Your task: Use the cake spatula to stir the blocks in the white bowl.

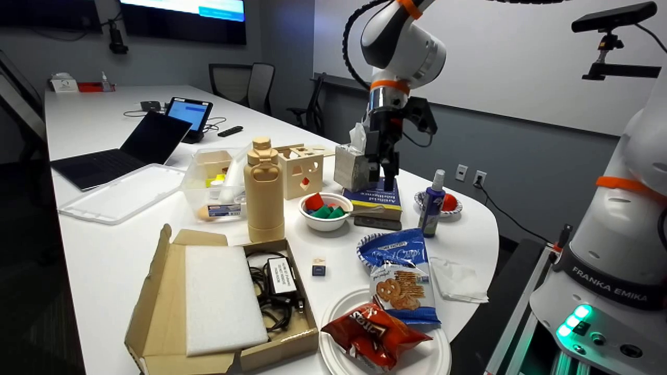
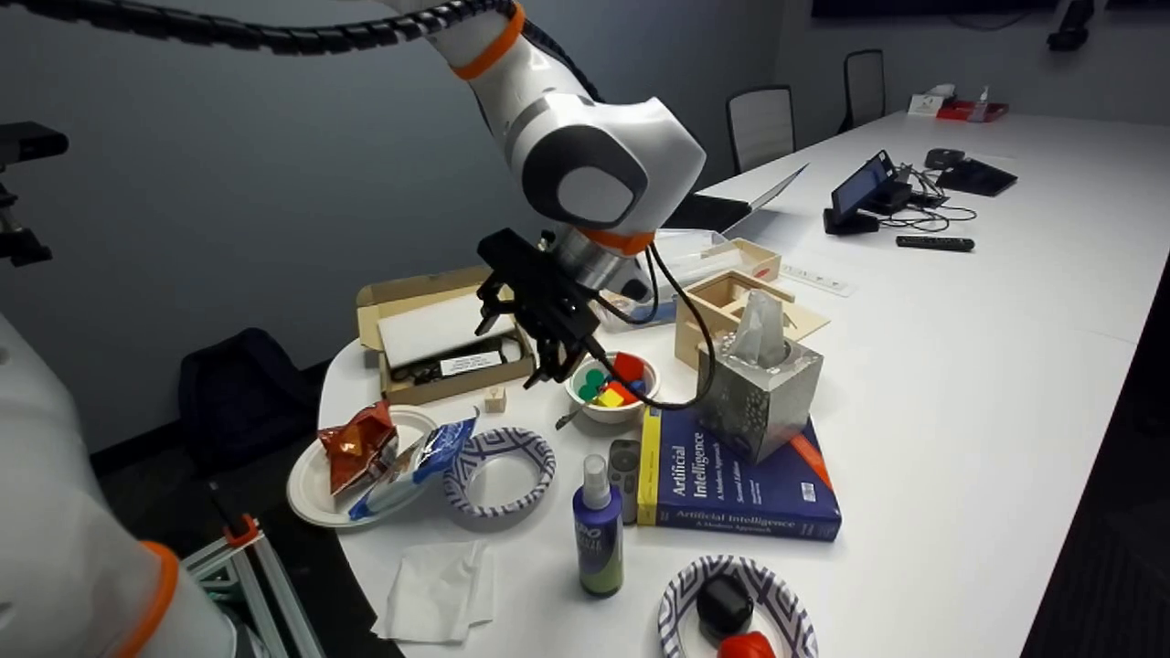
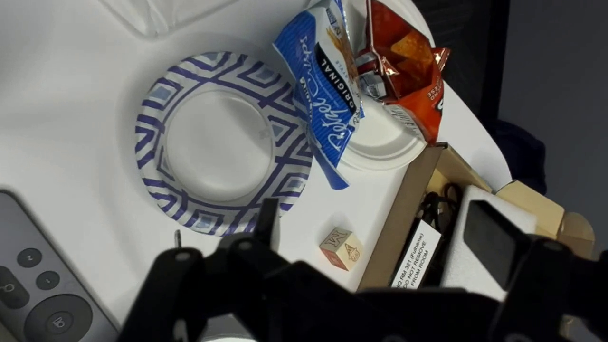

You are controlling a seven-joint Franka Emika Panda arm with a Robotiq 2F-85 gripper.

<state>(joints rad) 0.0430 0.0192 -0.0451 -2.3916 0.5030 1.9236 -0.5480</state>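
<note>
I have the white bowl (image 1: 325, 225) upright on the table (image 2: 960, 384), holding red, green, blue and yellow blocks (image 1: 323, 212), with one end of the cake spatula (image 2: 576, 414) sticking out past its rim. My gripper (image 3: 380, 232) hangs above the table, near the bowl but apart from it. The fingers (image 3: 496, 240) are spread wide and hold nothing; in my wrist view a lettered wooden cube (image 3: 342, 248) shows in the gap between them, down on the table. Close around the bowl I make out a tan bottle (image 1: 264, 203), a remote (image 1: 378, 223) and a blue textbook (image 2: 731, 498) with a silver tissue box (image 2: 768, 411) standing on it. A patterned paper bowl (image 3: 218, 147) sits nearby, and a blue pretzel bag (image 3: 327, 85) overlaps its rim in the wrist view. Next to that, a red chip bag (image 1: 375, 333) lies on a white plate (image 1: 442, 346), near an open cardboard box (image 1: 281, 349). An open laptop (image 1: 151, 138) rests farther along the table. Beyond, I can see office chairs (image 1: 260, 87), a lit screen (image 1: 219, 10) and, behind the arm (image 1: 417, 57), a whiteboard (image 1: 510, 62).
</note>
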